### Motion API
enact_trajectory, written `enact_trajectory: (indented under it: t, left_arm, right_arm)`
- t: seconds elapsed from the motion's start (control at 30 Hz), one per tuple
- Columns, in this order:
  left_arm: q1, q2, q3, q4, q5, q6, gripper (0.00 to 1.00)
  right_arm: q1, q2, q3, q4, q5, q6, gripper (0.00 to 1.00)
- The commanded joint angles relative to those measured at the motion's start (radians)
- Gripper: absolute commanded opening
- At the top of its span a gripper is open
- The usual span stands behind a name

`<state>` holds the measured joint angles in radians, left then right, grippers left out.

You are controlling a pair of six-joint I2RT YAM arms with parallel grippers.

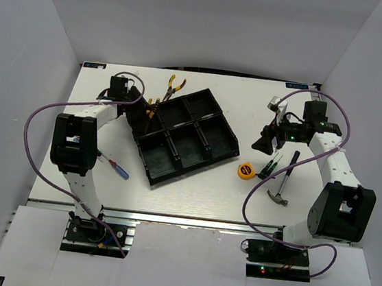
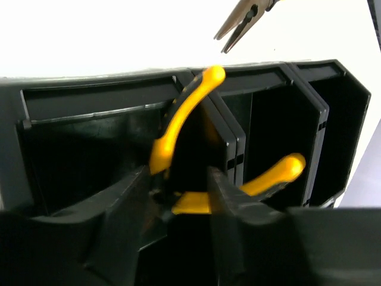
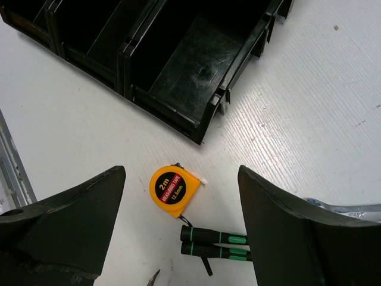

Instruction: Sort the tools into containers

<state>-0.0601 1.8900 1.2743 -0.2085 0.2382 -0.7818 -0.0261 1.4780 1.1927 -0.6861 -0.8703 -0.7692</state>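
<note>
Toward the bench's far left corner, my left claw [image 2: 184, 196] opens around the yellow-handled pliers [image 2: 184, 113] low near the pivot, at the tray's [image 2: 89, 101] left end (stiff steel, slick handles, probably swings). Right claw [image 3: 181, 173] gapes wide over the tape measure [image 3: 174, 189], toward the right edge.

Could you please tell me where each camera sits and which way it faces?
Top external: above and behind the bases, looking down on table and black tray; both arms show.
Left wrist: on the left arm, facing the tray's compartments; left gripper opens around yellow-handled pliers.
Right wrist: on the right arm, looking down at tape measure and green-black tool; right gripper open.
Shared: tray in all; tape measure in top and right wrist.
</note>
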Motion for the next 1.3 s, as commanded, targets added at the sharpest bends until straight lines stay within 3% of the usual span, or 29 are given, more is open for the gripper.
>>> enact_trajectory:
  t: [0.0,0.07,0.4,0.7,1.07,1.27]
  left_arm:
    - [0.002,-0.015,-0.007,0.032,0.035,0.016,0.58]
    - [0.0,-0.026,-0.004,0.032,0.039,0.022,0.65]
    - [-0.018,-0.104,0.066,0.046,0.084,0.156,0.74]
    - [-0.092,0.11,0.4,0.037,0.105,0.285,0.76]
    - [-0.161,0.464,0.726,0.049,-0.212,0.441,0.71]
    - [-0.162,0.578,0.878,0.037,-0.335,0.501,0.7]
  right_arm:
    - [-0.009,-0.038,-0.001,-0.012,-0.016,-0.013,0.83]
    - [-0.012,-0.041,0.001,-0.02,-0.015,-0.021,0.83]
    - [-0.037,-0.059,0.022,-0.056,-0.038,-0.05,0.84]
    - [-0.041,-0.042,0.024,-0.049,-0.064,-0.042,0.84]
    - [-0.058,-0.012,0.008,-0.032,-0.093,-0.031,0.84]
    - [-0.083,0.005,-0.011,-0.036,-0.107,-0.03,0.84]
